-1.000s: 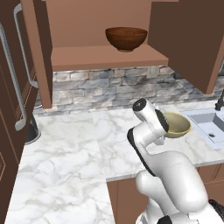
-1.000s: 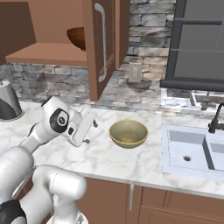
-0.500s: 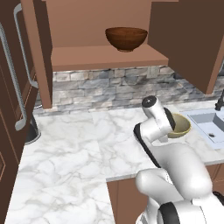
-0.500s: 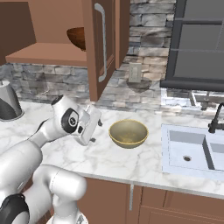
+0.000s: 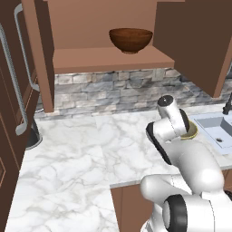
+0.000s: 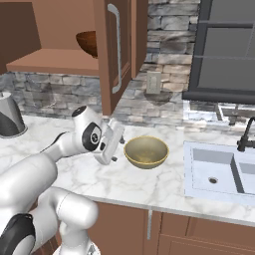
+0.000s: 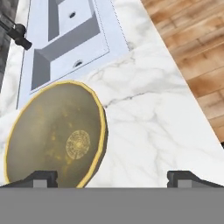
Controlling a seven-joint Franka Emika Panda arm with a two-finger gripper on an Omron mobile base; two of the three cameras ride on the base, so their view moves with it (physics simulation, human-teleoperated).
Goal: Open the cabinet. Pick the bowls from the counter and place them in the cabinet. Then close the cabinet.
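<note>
One round pale beige bowl (image 6: 146,151) sits on the white marble worktop (image 5: 86,158) beside the sink (image 6: 219,172), just ahead of the spread jaws, which should straddle its near rim squarely, one finger inside, before pinching.

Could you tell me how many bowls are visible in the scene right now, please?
2: a dark wooden bowl on the open cabinet shelf, and a pale bowl on the counter beside the sink.
</note>
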